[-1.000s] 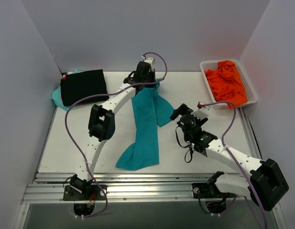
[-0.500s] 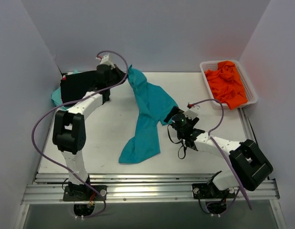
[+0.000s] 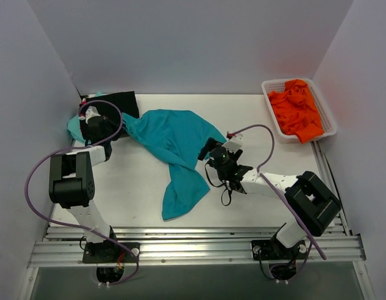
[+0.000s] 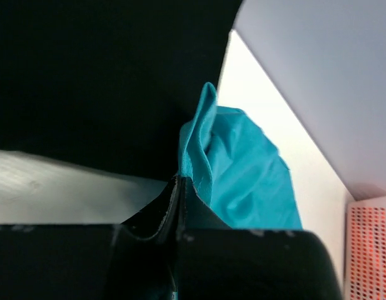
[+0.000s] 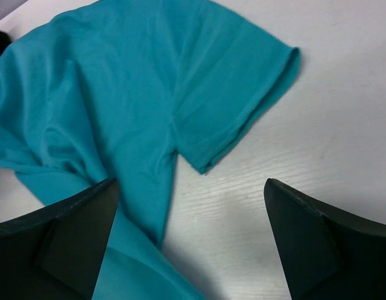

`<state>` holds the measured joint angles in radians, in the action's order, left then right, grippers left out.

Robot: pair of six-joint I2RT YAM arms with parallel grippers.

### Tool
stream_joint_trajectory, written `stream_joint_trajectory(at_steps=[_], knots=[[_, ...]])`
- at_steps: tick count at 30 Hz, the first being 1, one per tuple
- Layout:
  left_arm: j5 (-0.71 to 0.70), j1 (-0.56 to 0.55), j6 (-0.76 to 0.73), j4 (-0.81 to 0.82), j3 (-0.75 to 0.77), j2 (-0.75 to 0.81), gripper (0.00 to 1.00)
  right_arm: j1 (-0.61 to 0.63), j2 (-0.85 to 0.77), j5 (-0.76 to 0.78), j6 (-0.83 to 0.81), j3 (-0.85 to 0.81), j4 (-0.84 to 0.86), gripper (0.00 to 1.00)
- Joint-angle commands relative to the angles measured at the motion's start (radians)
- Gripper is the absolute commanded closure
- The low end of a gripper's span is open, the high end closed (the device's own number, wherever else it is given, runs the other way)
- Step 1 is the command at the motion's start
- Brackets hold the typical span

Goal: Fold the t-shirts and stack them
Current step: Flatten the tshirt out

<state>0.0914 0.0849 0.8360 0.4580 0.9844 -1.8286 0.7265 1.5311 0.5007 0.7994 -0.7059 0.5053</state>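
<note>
A: White table (image 3: 268,125), grey walls. Teal t-shirt (image 3: 171,140) lies spread mid-table, long axis running from far-left corner to near edge.

B: Grippers?

A: Left gripper (image 4: 178,187) is clamped on a shirt edge by the black t-shirt (image 3: 112,103). Right gripper (image 5: 190,244) is wide apart, empty; the short sleeve (image 5: 243,94) lies just ahead, so it's nearer.

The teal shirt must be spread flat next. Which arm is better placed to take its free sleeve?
Probably the right. Its claw is open just beside the sleeve of the teal shirt. The left claw is shut on the shirt's far-left edge, by the black shirt.
</note>
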Motion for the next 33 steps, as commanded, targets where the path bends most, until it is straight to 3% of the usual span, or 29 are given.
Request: stream_joint_trajectory(at_steps=[1,10,24,27,30,31,33], knots=[[0.062,-0.013,0.034,0.149,0.036,-0.007,0.98,0.056,0.02,-0.008,-0.016,-0.063,0.052,0.03],[0.077,-0.013,0.038,0.18,0.03,-0.052,0.98,0.223,0.049,-0.014,0.125,0.025,0.058,0.04],[0.099,-0.013,0.048,0.205,0.026,-0.072,0.98,0.284,0.049,0.128,0.234,0.14,-0.05,0.05],[0.097,-0.014,0.048,0.203,0.026,-0.07,0.98,0.284,0.069,0.119,0.225,0.143,-0.025,0.18],[0.097,-0.013,0.048,0.205,0.025,-0.07,0.98,0.284,0.101,0.081,0.192,0.143,0.028,0.52],[0.097,-0.013,0.048,0.203,0.023,-0.069,0.98,0.284,0.11,0.076,0.185,0.138,0.033,0.72],[0.097,-0.013,0.046,0.205,0.019,-0.066,0.98,0.284,0.135,0.061,0.178,0.132,0.038,0.82]])
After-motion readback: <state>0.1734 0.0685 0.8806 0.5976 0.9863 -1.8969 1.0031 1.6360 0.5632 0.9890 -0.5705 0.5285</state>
